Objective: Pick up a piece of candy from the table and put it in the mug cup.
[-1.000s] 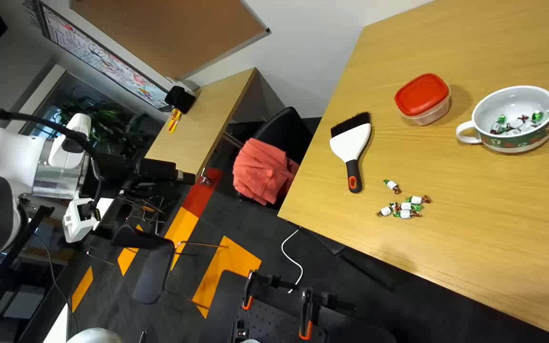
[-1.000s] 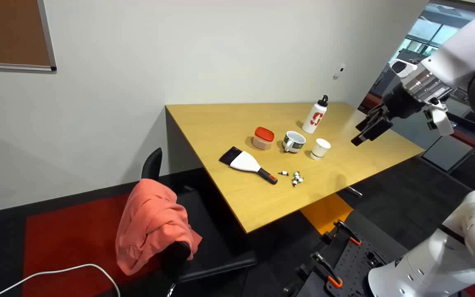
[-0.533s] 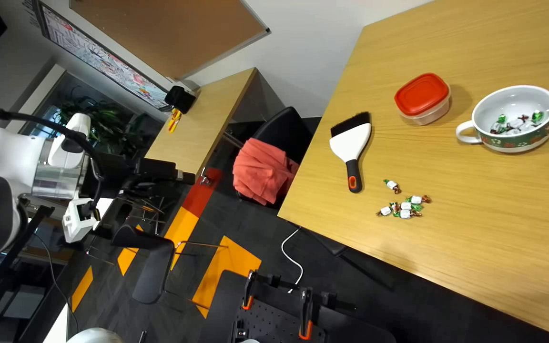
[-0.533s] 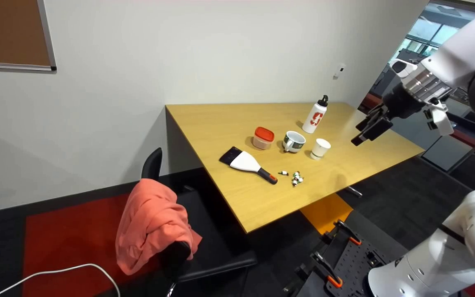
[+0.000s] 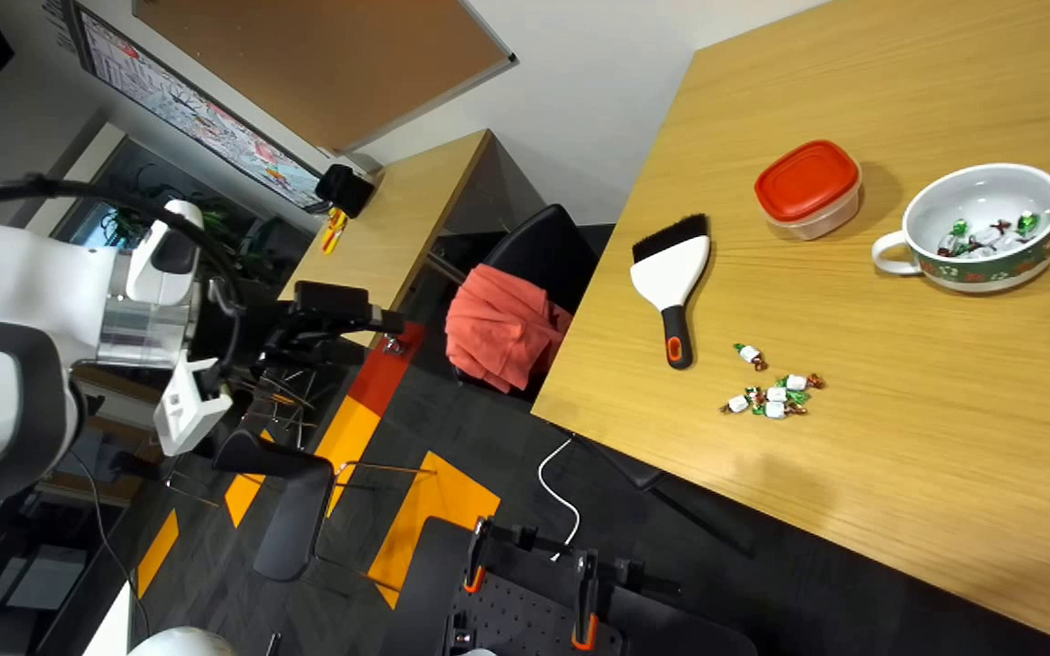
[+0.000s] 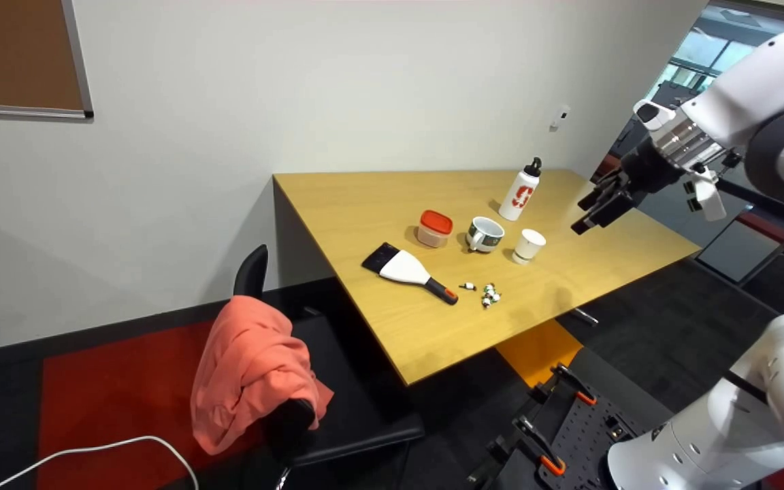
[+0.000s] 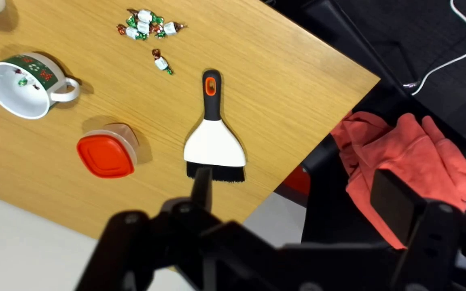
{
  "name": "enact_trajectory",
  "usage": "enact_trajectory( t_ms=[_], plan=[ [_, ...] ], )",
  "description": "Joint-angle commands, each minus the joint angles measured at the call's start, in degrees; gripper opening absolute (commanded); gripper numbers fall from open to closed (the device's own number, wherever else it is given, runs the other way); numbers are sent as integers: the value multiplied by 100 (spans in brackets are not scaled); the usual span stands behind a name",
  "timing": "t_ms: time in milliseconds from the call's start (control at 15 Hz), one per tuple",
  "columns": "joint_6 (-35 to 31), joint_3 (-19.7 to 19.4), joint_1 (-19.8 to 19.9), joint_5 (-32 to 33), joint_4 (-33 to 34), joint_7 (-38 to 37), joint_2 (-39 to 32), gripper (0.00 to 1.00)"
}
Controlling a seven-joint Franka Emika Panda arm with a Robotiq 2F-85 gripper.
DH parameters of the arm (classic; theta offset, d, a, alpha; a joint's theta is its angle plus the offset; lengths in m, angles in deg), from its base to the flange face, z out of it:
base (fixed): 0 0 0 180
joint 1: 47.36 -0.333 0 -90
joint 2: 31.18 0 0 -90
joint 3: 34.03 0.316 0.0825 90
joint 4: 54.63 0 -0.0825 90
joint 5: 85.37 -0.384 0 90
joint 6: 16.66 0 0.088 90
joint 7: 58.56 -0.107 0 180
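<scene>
The mug cup [image 5: 990, 271] stands upright on the tan table [image 5: 908, 437] with several wrapped candies inside. It also shows in the other views [image 6: 486, 233] [image 7: 34, 66]. A pile of candies [image 5: 773, 398] lies on the table, with a single candy [image 5: 750, 355] just apart from it. Both show in the wrist view, the pile [image 7: 144, 27] and the single candy [image 7: 161, 63] at the upper left. My gripper [image 7: 297, 196] is open with nothing between its fingers. It is up in the air, away from the candies and the mug, in both exterior views [image 5: 384, 330] [image 6: 584, 216].
A white brush [image 7: 214, 143] with a black handle lies near the candies. A red-lidded container [image 5: 808, 187] stands beside the mug. A white cup [image 6: 528, 246] and a white bottle [image 6: 520, 195] stand past it. A chair with a coral cloth [image 5: 507, 323] is beside the table edge.
The arm and open gripper have shifted a little, rightward in an exterior view and leftward and slightly up in an exterior view. Candies, mug and other objects have not moved.
</scene>
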Motion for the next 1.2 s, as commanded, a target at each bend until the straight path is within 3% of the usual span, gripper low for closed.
enact_trajectory(
  t_ms=[0, 267, 467, 533, 600, 1000, 1133],
  plan=[
    [-532, -589, -1, 196, 35, 812, -766, 100],
    [-964, -1257, 22, 205, 110, 1764, -1654, 100],
    [-1332, -1522, 243, 191, 242, 2291, -2283, 100],
    [-1464, -1501, 395, 265, 288, 2314, -2481, 100],
    [-1250, -1365, 347, -17, 67, 2251, -2030, 100],
    [-1291, -1282, 421, -58, 78, 2291, -2129, 100],
    [-1583, -1329, 401, -58, 175, 2277, -2434, 100]
  ],
)
